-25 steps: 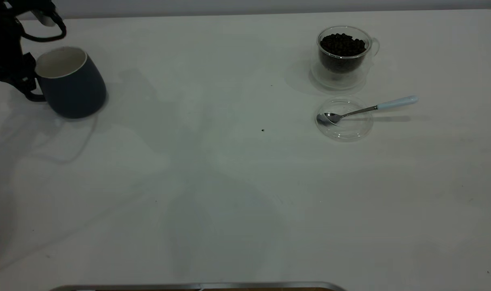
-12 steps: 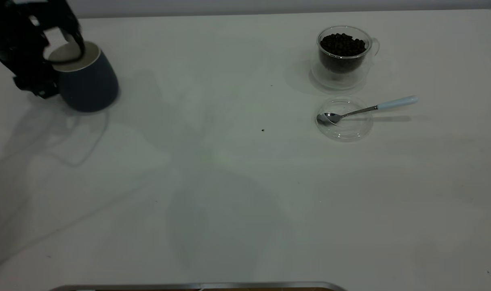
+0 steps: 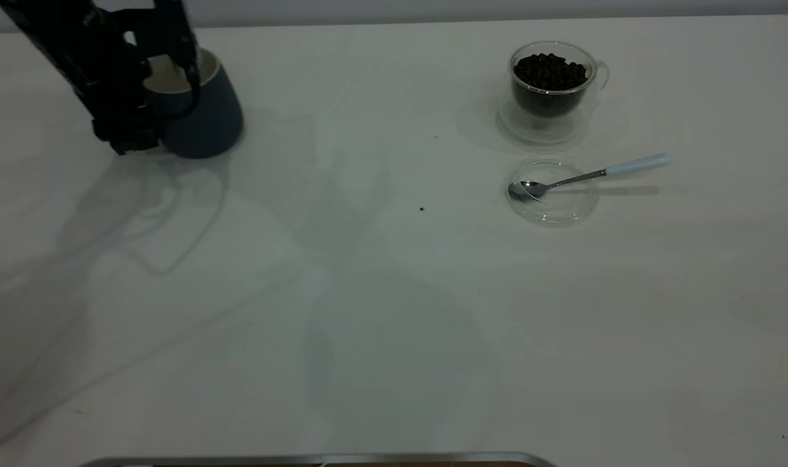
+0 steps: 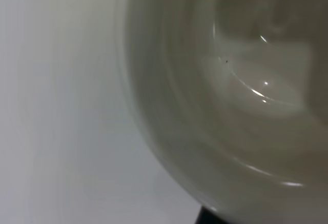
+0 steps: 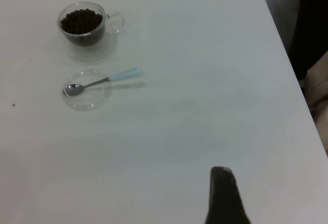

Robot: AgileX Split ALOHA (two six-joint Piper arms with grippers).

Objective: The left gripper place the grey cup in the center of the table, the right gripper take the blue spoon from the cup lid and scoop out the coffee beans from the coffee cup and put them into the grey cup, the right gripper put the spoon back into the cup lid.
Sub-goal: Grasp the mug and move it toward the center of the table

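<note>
The grey cup (image 3: 202,113) is showing a matt, dark outer wall, while its pale inside (image 4: 241,96) is looking glazed and glossy, catching small bright glints like ceramic. The coffee cup (image 3: 552,84) is looking like clear, smooth glass, with dark coffee beans (image 3: 549,70) showing through it. The cup lid (image 3: 552,192) is looking transparent and shiny, glass or plastic. The blue spoon (image 3: 588,175) is showing a polished metal bowl and a smooth pale blue handle. The table (image 3: 394,311) is looking matt, smooth and white.
</note>
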